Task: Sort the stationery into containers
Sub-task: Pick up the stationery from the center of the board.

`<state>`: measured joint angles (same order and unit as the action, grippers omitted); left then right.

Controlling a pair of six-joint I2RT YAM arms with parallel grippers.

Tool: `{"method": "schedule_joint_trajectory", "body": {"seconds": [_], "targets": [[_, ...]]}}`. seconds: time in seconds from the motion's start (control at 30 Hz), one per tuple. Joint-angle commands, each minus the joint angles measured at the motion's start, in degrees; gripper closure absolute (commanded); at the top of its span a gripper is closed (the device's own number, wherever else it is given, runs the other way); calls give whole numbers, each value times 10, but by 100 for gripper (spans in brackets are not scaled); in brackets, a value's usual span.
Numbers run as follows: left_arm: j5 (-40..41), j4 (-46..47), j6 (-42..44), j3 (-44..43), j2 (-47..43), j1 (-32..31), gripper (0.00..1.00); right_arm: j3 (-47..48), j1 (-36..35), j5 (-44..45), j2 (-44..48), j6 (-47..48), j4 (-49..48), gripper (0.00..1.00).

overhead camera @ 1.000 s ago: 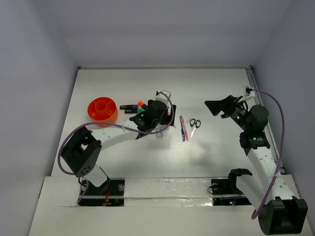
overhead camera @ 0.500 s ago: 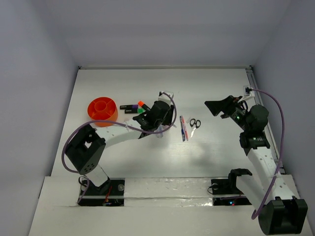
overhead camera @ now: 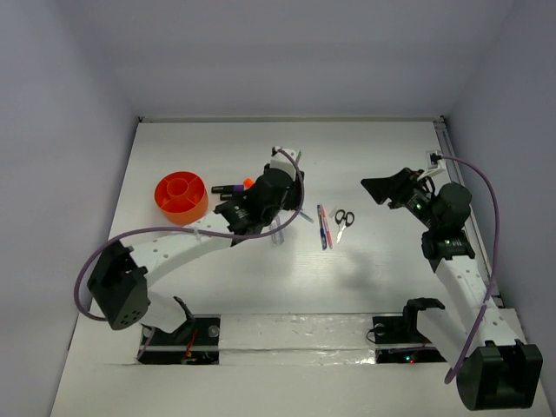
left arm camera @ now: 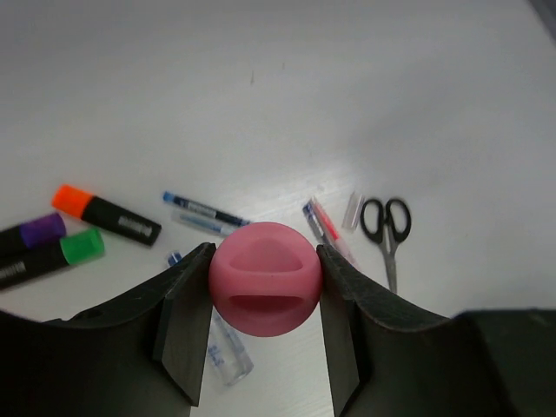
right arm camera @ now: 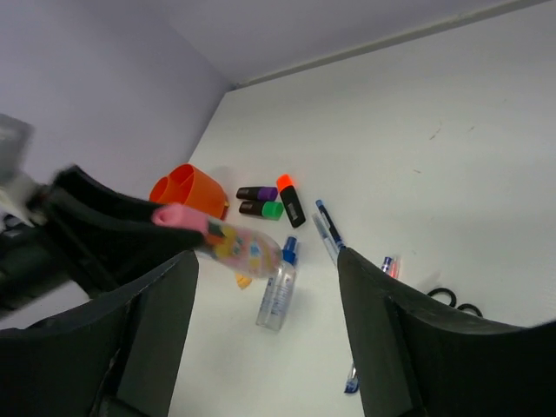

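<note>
Left end effector (left arm camera: pixel 265 282): clamped on pink-capped bottle (right arm camera: pixel 233 245), which is held off the desk (overhead camera: pixel 365 261) over the clear blue-capped bottle (left arm camera: pixel 222 349) | right end effector (overhead camera: pixel 375 187): fingers are spread apart, nothing is gripped

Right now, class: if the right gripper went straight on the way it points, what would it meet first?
Probably the pink-capped bottle held in the left gripper; the clear blue-capped bottle lies on the table just below that line. Depth is unclear.
</note>
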<state>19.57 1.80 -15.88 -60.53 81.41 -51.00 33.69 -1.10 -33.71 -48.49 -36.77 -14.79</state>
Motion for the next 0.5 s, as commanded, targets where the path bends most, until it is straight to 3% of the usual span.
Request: {"method": "schedule_joint_trajectory", "body": {"seconds": [0.0, 0.03, 0.07, 0.13, 0.3, 0.47], "targets": [[63, 16, 18, -60, -56, 10, 94, 1, -1, -10, -6, -1, -38, 39], [66, 11, 18, -68, -58, 18, 94, 1, -1, -7, -9, -1, -37, 53], [70, 9, 17, -79, -65, 27, 95, 1, -1, -4, -12, 1, -32, 80], [70, 6, 13, -82, -73, 71, 98, 6, -1, -6, -22, 0, -30, 89], [59, -16, -6, -77, -116, 222, 99, 14, -12, 0, -27, 10, -12, 87], [40, -74, -8, -80, -138, 328, 99, 18, -26, 13, -25, 22, -1, 83]]}}
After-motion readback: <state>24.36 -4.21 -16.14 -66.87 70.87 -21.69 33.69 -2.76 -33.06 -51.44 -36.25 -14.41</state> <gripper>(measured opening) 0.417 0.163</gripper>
